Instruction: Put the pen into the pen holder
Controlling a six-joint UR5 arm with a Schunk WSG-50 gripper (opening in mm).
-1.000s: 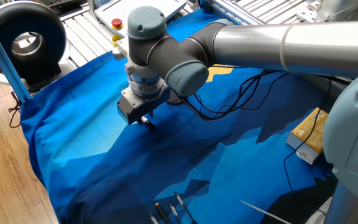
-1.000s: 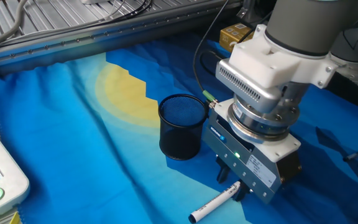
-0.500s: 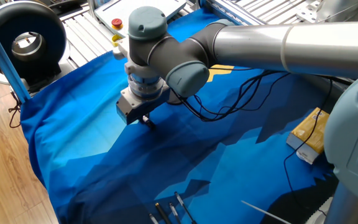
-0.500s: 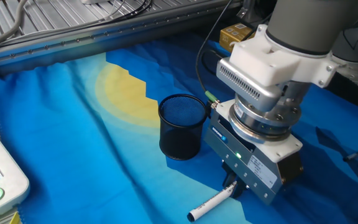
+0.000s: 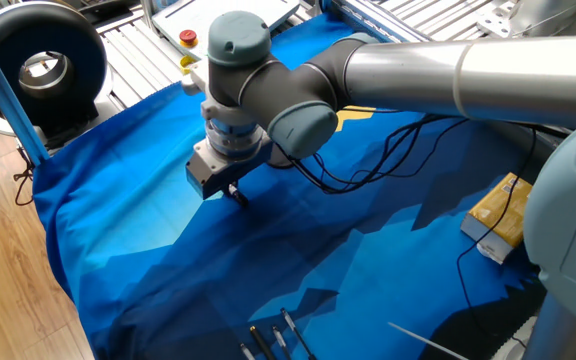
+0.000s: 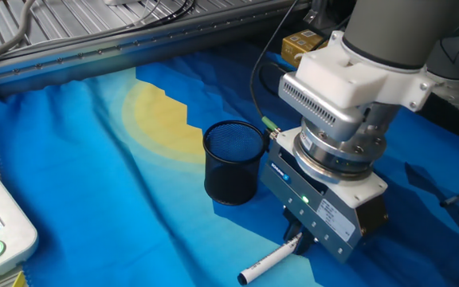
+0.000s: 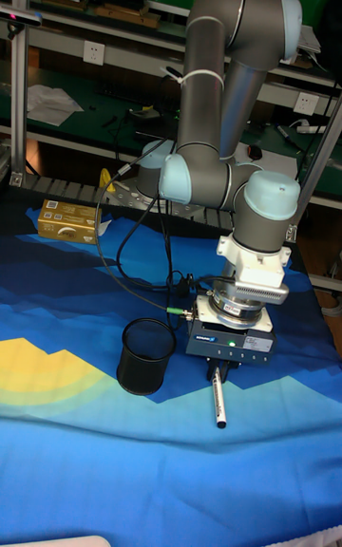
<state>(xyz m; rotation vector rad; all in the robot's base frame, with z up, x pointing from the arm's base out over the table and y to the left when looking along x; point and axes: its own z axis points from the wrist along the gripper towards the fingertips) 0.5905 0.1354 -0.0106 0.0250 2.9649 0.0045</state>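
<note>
1. The pen [image 6: 271,261] is lying flat on the blue cloth [image 6: 94,199] covering the bench, just beside the pen holder [image 6: 233,162] and outside it.
2. In the other fixed view its long axis is running diagonally, with the free end pointing toward the lower left and the other end reaching up under the end effector [image 6: 300,239].
3. In the tall fixed view the pen [image 7: 218,402] is pointing almost straight toward the camera, out from beneath the end effector [image 7: 220,371].
4. The end effector is pointing down with its dark fingers standing on either side of the pen's upper end; whether they are actually pinching it cannot be told.
5. That upper end of the pen is hidden behind the fingers and the body above them in two views, but the dark cap end is showing past the fingers in the other.
6. In one fixed view the arm's wrist is blocking most of the pen holder; only the end of the pen is showing, at the fingers.
7. The pen holder [image 7: 145,356] is standing upright on the cloth.
8. Several dark pens [image 5: 273,340] are lying together near the cloth's edge, well apart from the arm.
9. A yellow box [image 5: 500,212] is sitting at the far side, with black cables [image 5: 368,160] trailing across the cloth.
10. Metal shelving [image 7: 95,25] is lining the wall behind the bench.
</note>
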